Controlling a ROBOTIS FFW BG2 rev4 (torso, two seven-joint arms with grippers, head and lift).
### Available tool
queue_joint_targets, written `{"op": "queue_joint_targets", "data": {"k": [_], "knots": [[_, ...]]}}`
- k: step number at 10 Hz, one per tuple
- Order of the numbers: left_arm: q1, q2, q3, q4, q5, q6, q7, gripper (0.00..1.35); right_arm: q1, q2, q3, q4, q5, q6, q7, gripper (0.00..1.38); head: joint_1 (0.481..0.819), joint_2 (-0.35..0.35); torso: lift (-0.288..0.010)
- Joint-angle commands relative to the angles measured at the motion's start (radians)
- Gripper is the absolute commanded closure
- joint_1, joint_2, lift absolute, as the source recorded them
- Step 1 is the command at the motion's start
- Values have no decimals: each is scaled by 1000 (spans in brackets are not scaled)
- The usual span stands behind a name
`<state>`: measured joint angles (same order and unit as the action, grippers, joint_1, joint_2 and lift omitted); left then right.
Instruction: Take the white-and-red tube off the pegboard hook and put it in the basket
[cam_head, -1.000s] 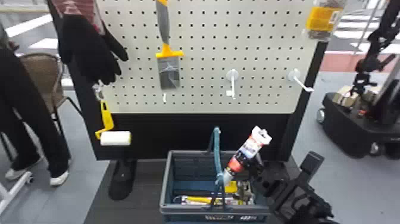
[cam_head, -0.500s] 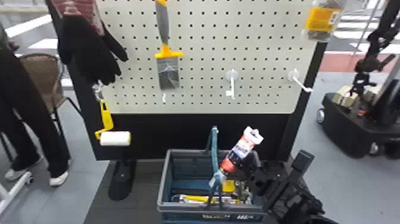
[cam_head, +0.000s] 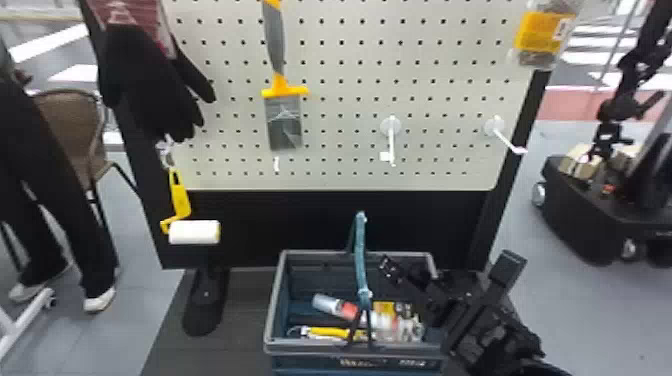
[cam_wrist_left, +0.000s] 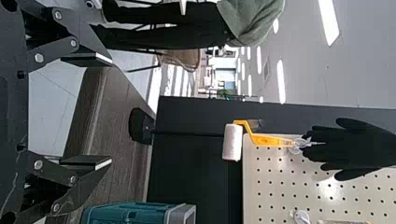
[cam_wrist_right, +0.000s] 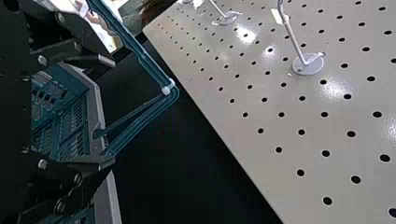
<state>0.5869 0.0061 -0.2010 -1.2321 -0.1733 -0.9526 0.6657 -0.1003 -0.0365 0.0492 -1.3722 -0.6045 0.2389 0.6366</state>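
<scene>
Basket handle (cam_head: 360, 260) crosses in front of your white-and-red tube (cam_head: 347, 310), which lies slanted inside the basket (cam_head: 274, 300), its end toward the yellow packet (cam_head: 384, 307) too blurred for you to make out. Your right gripper (cam_head: 450, 269) tilts at the basket's right side, fingers spread wide, its arm cut off by the bottom edge; your left gripper (cam_wrist_left: 112, 111) is parked with fingers wide apart, facing the paint roller (cam_wrist_left: 232, 142)
</scene>
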Motion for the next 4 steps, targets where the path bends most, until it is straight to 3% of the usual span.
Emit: {"op": "queue_joint_targets", "data": {"k": [1, 4], "knots": [[0, 0, -1, -1, 0, 0, 0, 516, 0, 0, 0, -4, 0, -1, 0, 197, 549, 0, -100], [0, 2, -3, -1, 2, 2, 0, 516, 0, -5, 0, -8, -1, -3, 0, 176, 549, 0, -100]]}}
